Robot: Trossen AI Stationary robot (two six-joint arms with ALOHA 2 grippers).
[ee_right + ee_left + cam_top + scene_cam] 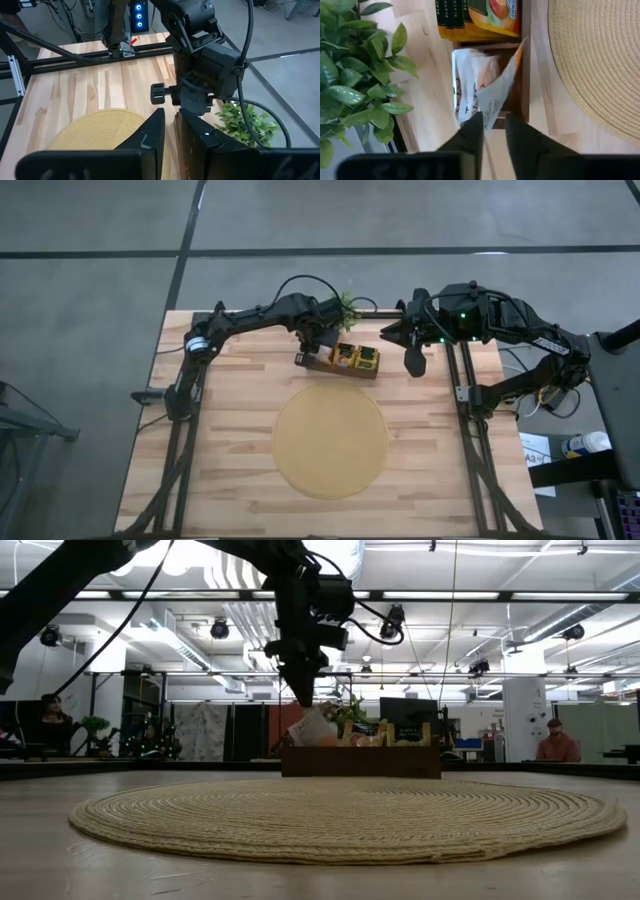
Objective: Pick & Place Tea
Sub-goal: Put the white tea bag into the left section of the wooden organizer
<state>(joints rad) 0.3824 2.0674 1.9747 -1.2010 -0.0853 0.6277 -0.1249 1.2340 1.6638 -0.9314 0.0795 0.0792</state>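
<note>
Inside wooden box (pixel 522 75), tilted white packet (pixel 490 95).

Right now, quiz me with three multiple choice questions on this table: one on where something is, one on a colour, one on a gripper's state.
1. Where is the wooden box?
A. on the round mat
B. beyond the mat, beside the plant
C. off the table

2. What colour are the upright packets in the box?
A. yellow
B. blue
C. black

3. The left gripper is:
A. wide open, far from the box
B. out of view
C. at the box's end compartment, by a whitish packet

Answers: 1 B, box lies past the round mat; 2 A, yellow faces; 3 C, its fingers flank the packet's edge.
</note>
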